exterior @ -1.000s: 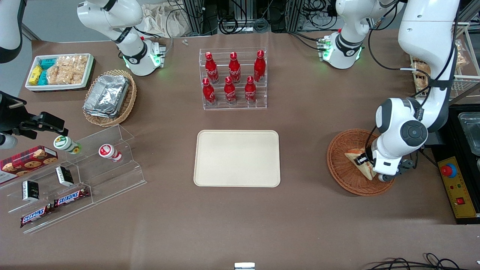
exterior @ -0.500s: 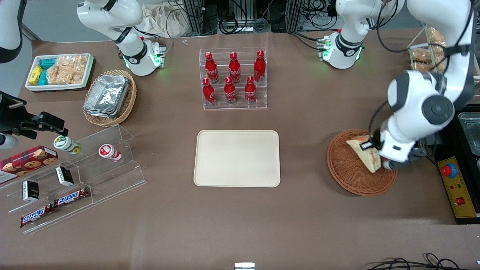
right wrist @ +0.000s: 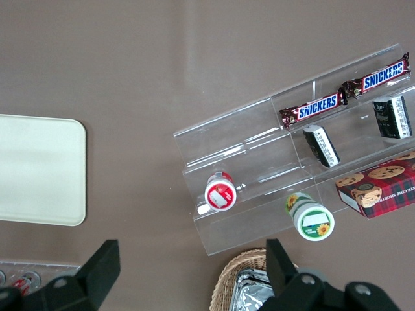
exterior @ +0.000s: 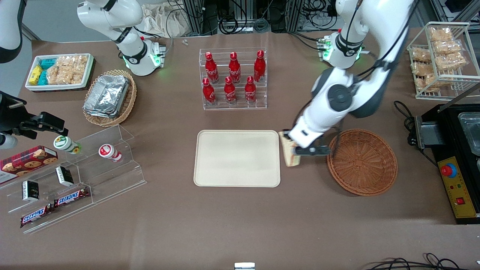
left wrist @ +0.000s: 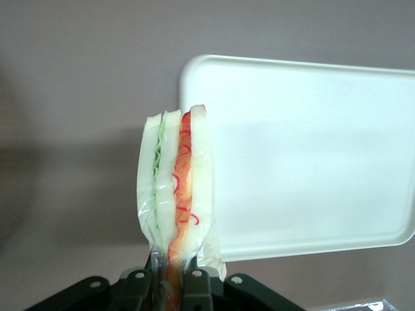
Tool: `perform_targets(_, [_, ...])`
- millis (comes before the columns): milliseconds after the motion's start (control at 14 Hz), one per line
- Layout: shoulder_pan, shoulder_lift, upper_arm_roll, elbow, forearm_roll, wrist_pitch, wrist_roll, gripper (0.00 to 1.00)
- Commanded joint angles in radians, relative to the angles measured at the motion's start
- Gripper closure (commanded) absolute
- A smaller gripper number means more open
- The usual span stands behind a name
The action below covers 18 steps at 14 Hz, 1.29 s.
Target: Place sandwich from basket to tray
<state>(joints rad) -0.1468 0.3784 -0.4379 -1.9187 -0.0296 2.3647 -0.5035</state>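
Front view: the gripper (exterior: 296, 150) hangs over bare table between the tray (exterior: 237, 158) and the basket (exterior: 362, 162), jaws closed tight on the sandwich (exterior: 290, 153), which sits just beside the tray's edge on the working arm's side, not over the tray itself. Basket holds nothing visible, lies toward the working arm's end of the table. A rack of red bottles (exterior: 233, 78) stands farther from the camera than the tray. Toward the parked arm's end: foil containers (exterior: 106, 95) in a tan wicker basket, a white bin (exterior: 60, 72) w/ snack packets, a clear stepped stand (exterior: 80, 176) w/ Snickers bars (exterior: 71, 197). Left wrist view: sandwich (left wrist: 176, 188) stands on edge, pinched at one end by the gripper (left wrist: 170, 285), fingers pressed in on both bread faces; red and green filling shows along the cut edge; wrapped in clear film. Tray (left wrist: 305, 155) lies just beside it, below. Right wrist view: tray corner (right wrist: 39, 170), clear stand (right wrist: 285, 162), Snickers bars (right wrist: 318, 109), a cookie box (right wrist: 382, 188).
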Motion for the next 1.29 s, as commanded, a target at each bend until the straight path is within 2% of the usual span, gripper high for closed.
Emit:
perform_targets(0, [-0.033,0.108,0.001,0.047,0.113,0.071,-0.004,1.0])
perform_targets(286, [-0.05,0.184,0.002,0.056,0.201,0.146,-0.01,1.0])
perform_targets(357, [-0.05,0.186,0.004,0.058,0.214,0.146,-0.01,0.88])
perform_targets(429, [-0.053,0.188,0.002,0.066,0.215,0.145,-0.015,0.62])
perform_targets(500, [-0.054,0.186,0.002,0.067,0.215,0.146,-0.056,0.54])
perform_targets(643, [-0.06,0.177,0.002,0.088,0.215,0.143,-0.14,0.0])
perform_targets(786, [-0.054,0.134,0.002,0.096,0.215,0.136,-0.174,0.0])
perform_targets(929, [-0.031,0.03,0.004,0.104,0.197,0.073,-0.184,0.0])
perform_targets(1071, [0.012,-0.032,0.002,0.188,0.194,-0.132,-0.176,0.0])
perform_targets(1214, [0.044,-0.042,-0.001,0.335,0.178,-0.374,-0.162,0.0])
